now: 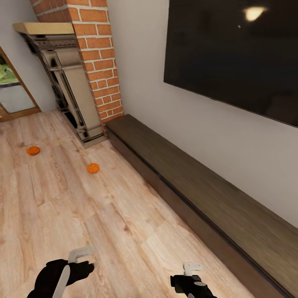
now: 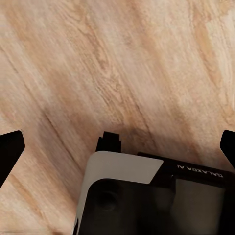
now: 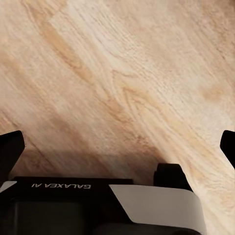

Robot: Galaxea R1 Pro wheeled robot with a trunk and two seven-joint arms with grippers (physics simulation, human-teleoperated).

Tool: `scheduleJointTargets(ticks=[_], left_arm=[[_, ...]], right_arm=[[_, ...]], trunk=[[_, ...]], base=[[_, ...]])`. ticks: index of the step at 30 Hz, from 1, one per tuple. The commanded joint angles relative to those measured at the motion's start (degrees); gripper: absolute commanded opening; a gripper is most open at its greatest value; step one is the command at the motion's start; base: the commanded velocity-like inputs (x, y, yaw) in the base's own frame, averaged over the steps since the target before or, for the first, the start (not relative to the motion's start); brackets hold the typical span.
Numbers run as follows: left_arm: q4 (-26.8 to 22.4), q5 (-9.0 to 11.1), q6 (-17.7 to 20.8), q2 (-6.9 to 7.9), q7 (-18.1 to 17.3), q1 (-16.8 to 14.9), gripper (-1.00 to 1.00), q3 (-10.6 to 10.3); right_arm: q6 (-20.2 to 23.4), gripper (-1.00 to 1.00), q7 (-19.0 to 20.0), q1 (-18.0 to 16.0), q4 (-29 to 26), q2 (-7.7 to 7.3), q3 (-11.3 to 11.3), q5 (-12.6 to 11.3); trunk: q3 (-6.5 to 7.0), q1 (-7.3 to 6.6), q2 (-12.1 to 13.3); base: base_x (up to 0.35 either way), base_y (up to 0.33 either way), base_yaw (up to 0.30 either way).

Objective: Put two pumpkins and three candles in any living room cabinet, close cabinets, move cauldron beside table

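two small ribbed orange pumpkins [image 1: 93,168] should be approached squarely on the floor; left gripper [image 2: 117,142] and right gripper [image 3: 117,144] are spread wide, empty.

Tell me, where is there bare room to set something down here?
The whole top of the long cabinet under the TV is bare. So is the wood floor ahead of both claws. The only clutter: two pumpkins near the fireplace.

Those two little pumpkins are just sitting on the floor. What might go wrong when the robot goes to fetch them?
Nearer pumpkin and farther pumpkin lie loose on the wood floor; being round, either might roll if nudged. Both sit low, so the left tool and right tool may scrape the floor. The cabinet looks closed, needing opening first.
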Motion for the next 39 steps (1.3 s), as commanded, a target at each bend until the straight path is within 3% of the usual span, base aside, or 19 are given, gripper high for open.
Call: scheduleJointTargets(ticks=[1, 39], left_arm=[[0.0, -0.01, 0.0, 0.0, 0.0, 0.0, 1.0, 0.0], [-0.08, 0.33, -0.06, -0.04, -0.28, 0.0, 1.0, 0.01]], right_arm=[[0.01, 1.0, 0.02, 0.0, 0.0, 0.01, 0.0, 0.0], [1.16, 1.0, 0.16, -0.02, 0.0, 0.04, -0.01, 0.09]], trunk=[[0.19, -0.23, 0.42], [7.01, -8.57, 15.66]], base=[[0.0, 0.0, 0.279], [0.0, 0.0, 0.288]])
